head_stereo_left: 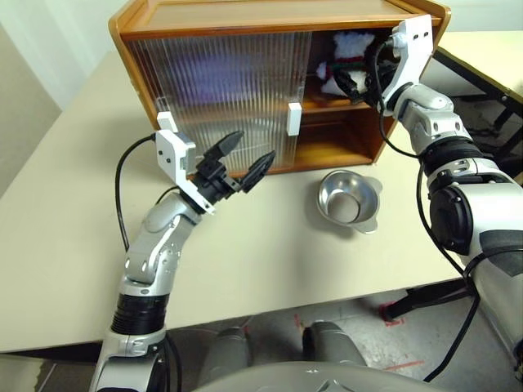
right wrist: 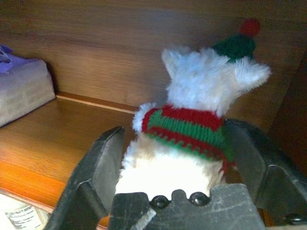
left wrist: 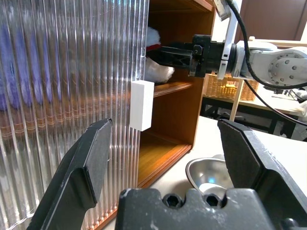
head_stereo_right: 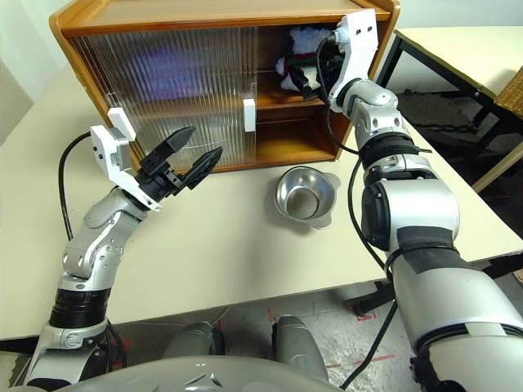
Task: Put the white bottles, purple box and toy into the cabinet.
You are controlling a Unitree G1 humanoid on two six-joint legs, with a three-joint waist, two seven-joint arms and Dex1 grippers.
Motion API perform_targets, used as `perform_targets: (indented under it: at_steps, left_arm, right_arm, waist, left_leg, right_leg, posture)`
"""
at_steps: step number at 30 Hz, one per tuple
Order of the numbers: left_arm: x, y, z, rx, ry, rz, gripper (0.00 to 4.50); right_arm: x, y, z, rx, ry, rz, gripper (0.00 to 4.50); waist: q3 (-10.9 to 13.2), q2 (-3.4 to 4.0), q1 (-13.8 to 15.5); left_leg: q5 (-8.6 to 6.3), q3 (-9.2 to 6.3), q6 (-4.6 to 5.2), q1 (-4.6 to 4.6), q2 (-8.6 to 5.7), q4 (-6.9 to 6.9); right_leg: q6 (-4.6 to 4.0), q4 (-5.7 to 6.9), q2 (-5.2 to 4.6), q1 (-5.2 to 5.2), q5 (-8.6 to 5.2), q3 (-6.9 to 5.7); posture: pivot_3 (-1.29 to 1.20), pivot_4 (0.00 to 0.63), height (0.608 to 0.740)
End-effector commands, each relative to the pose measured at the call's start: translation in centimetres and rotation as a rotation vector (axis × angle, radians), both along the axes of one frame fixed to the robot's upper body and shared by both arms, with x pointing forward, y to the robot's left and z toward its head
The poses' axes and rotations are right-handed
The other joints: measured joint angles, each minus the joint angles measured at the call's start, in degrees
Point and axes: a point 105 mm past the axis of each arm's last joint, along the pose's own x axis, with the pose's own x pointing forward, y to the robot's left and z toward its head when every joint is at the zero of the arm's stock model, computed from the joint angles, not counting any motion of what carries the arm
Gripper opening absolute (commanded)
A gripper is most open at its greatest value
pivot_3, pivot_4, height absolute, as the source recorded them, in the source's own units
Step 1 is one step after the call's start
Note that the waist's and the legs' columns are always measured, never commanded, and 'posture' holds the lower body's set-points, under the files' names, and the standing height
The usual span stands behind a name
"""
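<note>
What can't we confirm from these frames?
- White bottles: hidden behind the ribbed doors in the eye views; a label corner at the right wrist view's edge may be one.
- Purple box: cut off by the frame edge.
- Toy: base hidden by the right pincer.

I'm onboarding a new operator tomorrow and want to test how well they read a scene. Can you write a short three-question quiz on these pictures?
1. True or false: the toy is on the upper shelf inside the cabinet.
2. The right claw is: A) clamped tight on the toy, B) open with the toy between its fingers, C) over the steel bowl.
3. What does the left claw hold?

Key:
1. True.
2. B.
3. Nothing; it is open in front of the ribbed sliding door.
</note>
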Motion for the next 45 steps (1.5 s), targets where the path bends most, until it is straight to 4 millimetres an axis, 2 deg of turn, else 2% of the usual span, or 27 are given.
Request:
perform_targets:
  at_steps: [1, 7, 10, 13, 17, 23, 28, 33, 38, 45]
  left_arm:
    - [-0.1, -0.5, 0.0, 0.003, 0.002, -0.024, 4.50]
    - [-0.1, -0.6, -0.1, 0.000, 0.002, -0.028, 4.50]
    - [-0.1, -0.6, -0.1, 0.000, 0.004, -0.031, 4.50]
    - [-0.1, -0.7, -0.2, 0.001, 0.005, -0.035, 4.50]
    - [0.0, -0.7, -0.1, 0.004, 0.006, -0.045, 4.50]
    - [0.1, -0.8, -0.1, 0.013, 0.010, -0.064, 4.50]
    - [0.2, -0.9, -0.2, 0.013, 0.018, -0.080, 4.50]
    - [0.2, -1.1, -0.4, 0.014, 0.023, -0.093, 4.50]
    - [0.4, -1.2, -0.3, 0.020, 0.022, -0.104, 4.50]
    - [0.4, -1.1, -0.3, 0.025, 0.019, -0.103, 4.50]
  right_arm:
    - [-0.3, 0.5, 2.1, -0.018, -0.084, 0.027, 4.49]
    - [-1.4, 0.4, 3.2, -0.012, -0.170, 0.067, 4.49]
    - [-3.1, 0.6, 3.2, 0.008, -0.205, 0.111, 4.49]
    - [-5.1, 0.7, 2.4, 0.034, -0.189, 0.142, 4.49]
    - [-8.9, 0.8, 0.3, 0.090, -0.113, 0.212, 4.49]
    - [-12.9, -0.9, -1.8, 0.178, -0.015, 0.189, 4.49]
    - [-15.0, -3.3, -3.5, 0.429, 0.117, 0.128, 4.49]
    - [-17.2, -5.4, -6.1, 0.719, 0.262, 0.100, 4.49]
    - [-19.7, -5.4, -8.5, 1.023, 0.426, 0.158, 4.49]
    - [-22.2, -6.2, -13.4, 1.225, 0.656, 0.135, 4.49]
  waist:
    - [0.00, 0.01, -0.03]
    - [0.01, 0.02, -0.01]
    - [0.00, 0.01, 0.04]
    - [0.01, 0.02, 0.24]
    - [0.01, 0.03, 0.22]
    - [0.01, 0.02, 0.03]
    - [0.00, 0.02, -0.09]
    - [0.00, 0.02, -0.18]
    - [0.00, 0.02, -0.40]
    - [0.00, 0.02, -0.41]
  left_leg:
    - [0.00, 0.00, 0.00, 0.00, 0.00, 0.00]
    - [0.00, -0.01, 0.00, 0.00, 0.00, 0.00]
    - [0.00, -0.03, 0.00, -0.02, 0.01, 0.00]
    - [0.00, -0.07, 0.00, -0.11, 0.00, 0.01]
    - [0.00, -0.09, 0.00, -0.14, 0.01, 0.02]
    - [-0.02, -0.03, -0.03, -0.11, 0.00, 0.07]
    - [-0.01, 0.02, -0.02, -0.04, 0.00, 0.12]
    - [-0.01, 0.06, -0.01, 0.01, 0.00, 0.13]
    - [0.01, 0.07, 0.02, 0.01, 0.02, 0.11]
    - [0.02, 0.07, 0.03, 0.02, 0.02, 0.10]
  right_leg:
    - [0.00, 0.00, 0.00, 0.00, 0.00, 0.00]
    - [0.00, 0.00, 0.00, 0.00, 0.00, -0.01]
    - [0.01, -0.01, 0.00, 0.01, 0.00, -0.02]
    - [0.04, -0.01, -0.06, -0.03, -0.01, -0.07]
    - [0.06, -0.01, -0.07, -0.06, 0.00, -0.09]
    - [0.10, -0.05, -0.07, -0.02, -0.03, -0.09]
    - [0.20, -0.08, -0.02, 0.04, -0.13, -0.02]
    - [0.29, -0.08, 0.00, 0.08, -0.19, 0.02]
    - [0.28, -0.10, 0.02, 0.09, -0.22, 0.05]
    - [0.32, -0.20, 0.01, 0.15, -0.26, 0.06]
  posture:
    - [0.09, 0.000, 0.740]
    - [0.08, 0.000, 0.740]
    - [0.07, 0.000, 0.740]
    - [0.06, 0.000, 0.740]
    - [0.04, 0.000, 0.740]
    - [0.02, 0.000, 0.740]
    - [0.01, 0.000, 0.740]
    - [-0.03, 0.000, 0.740]
    - [-0.03, 0.000, 0.740]
    - [-0.02, 0.000, 0.740]
